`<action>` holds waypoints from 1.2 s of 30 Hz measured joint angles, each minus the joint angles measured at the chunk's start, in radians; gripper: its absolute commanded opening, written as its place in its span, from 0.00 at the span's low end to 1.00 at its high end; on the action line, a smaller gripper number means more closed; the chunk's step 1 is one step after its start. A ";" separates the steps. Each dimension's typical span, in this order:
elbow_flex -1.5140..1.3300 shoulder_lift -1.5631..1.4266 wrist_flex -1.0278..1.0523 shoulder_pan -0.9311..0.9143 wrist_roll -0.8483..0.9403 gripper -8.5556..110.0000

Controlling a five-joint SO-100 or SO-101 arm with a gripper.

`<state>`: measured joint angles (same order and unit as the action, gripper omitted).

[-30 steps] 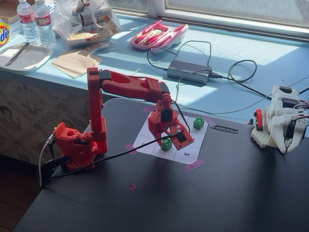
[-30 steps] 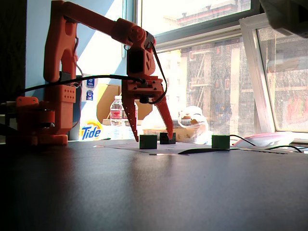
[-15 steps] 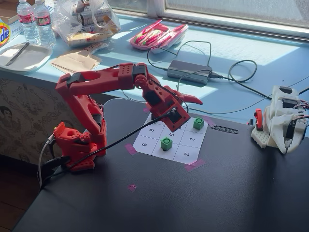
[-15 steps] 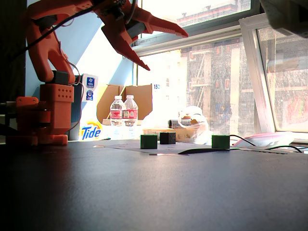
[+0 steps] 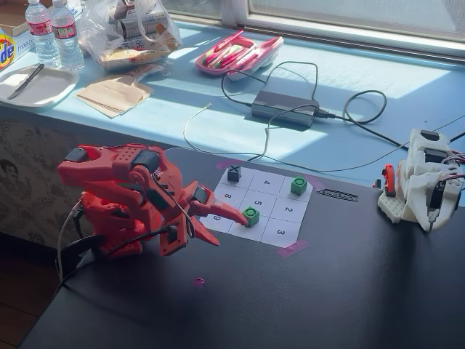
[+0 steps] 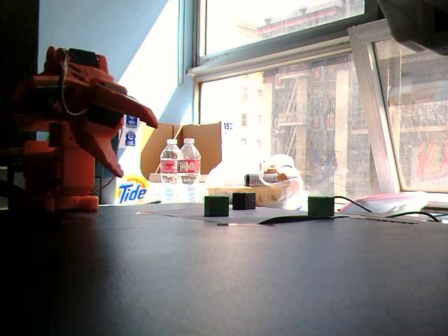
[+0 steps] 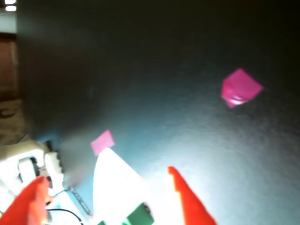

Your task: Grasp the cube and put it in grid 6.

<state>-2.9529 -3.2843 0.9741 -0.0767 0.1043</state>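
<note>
A green cube (image 5: pixel 251 216) with a dark round recess sits on the white 3x3 sheet (image 5: pixel 280 233), in the front-row cell (image 5: pixel 248 230) between "9" and "3"; the cell's digit is hidden. Its twin (image 5: pixel 298 185) sits in the far right corner cell, and the dark X cube (image 5: pixel 234 173) in the far left one. My red gripper (image 5: pixel 230 229) is open and empty, its upper finger tip close beside the front cube. In a fixed view my gripper (image 6: pixel 140 150) hangs above the table, left of the cubes (image 6: pixel 216 205). In the wrist view the fingers (image 7: pixel 187 201) stand apart with a green cube (image 7: pixel 140 216) low between them.
A white arm (image 5: pixel 425 182) stands at the right of the black table. Pink tape marks (image 5: pixel 197 281) lie on the tabletop. Behind, on the blue ledge, lie a power adapter with cables (image 5: pixel 285 109), a pink case (image 5: pixel 236 52), bottles (image 5: pixel 54 33) and a plate (image 5: pixel 33 86).
</note>
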 measured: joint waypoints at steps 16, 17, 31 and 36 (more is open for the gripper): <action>-0.064 -0.015 0.074 -0.014 -0.021 0.07; -0.064 -0.015 0.074 -0.011 -0.021 0.07; -0.064 -0.015 0.074 -0.011 -0.021 0.07; -0.064 -0.015 0.074 -0.011 -0.021 0.07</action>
<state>-3.0173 -3.2996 1.0477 -0.0874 0.0828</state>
